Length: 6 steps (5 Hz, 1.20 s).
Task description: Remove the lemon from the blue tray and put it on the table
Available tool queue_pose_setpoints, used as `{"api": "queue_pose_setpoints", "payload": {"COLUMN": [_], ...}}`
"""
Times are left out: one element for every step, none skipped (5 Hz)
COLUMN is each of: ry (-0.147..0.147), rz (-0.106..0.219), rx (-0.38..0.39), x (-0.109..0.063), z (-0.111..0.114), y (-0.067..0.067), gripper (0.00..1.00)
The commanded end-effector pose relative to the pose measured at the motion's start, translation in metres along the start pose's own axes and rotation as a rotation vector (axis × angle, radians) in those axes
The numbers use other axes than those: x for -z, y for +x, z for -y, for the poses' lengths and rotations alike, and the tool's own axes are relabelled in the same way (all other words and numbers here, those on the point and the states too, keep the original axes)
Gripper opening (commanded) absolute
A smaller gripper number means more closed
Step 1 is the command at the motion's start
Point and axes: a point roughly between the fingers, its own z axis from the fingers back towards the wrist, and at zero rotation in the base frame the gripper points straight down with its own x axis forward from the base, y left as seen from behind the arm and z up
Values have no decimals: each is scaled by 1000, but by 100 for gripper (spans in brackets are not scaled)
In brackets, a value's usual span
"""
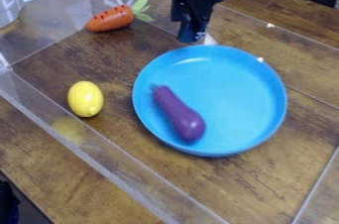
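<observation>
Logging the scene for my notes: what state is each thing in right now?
lemon: on the table, outside the tray.
blue tray: flat on the table, holding the eggplant.
eggplant: lying in the tray.
carrot: lying on the table.
tool: empty, beyond the tray's far rim.

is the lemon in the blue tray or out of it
Out. The lemon lies on the wooden table, left of the blue tray and apart from its rim.

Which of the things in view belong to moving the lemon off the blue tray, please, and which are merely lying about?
Belonging to the job:
lemon, already on the table, left of the tray
blue tray
claw, above the tray's far rim

Just lying about:
eggplant, in the tray
carrot, at the back
</observation>
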Motion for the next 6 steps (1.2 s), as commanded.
{"api": "queue_pose_setpoints", "payload": {"ry": [45,51,55,59,60,63], "rz": [20,35,48,61,74,89], "rx": [-46,30,108,184,249,315], "x": [-3,-1,0,8,17,27], "z": [-19,-26,-32,-30,-23,-18], "y": [-4,11,23,24,21,22], "gripper": [0,0,100,100,100,100]}}
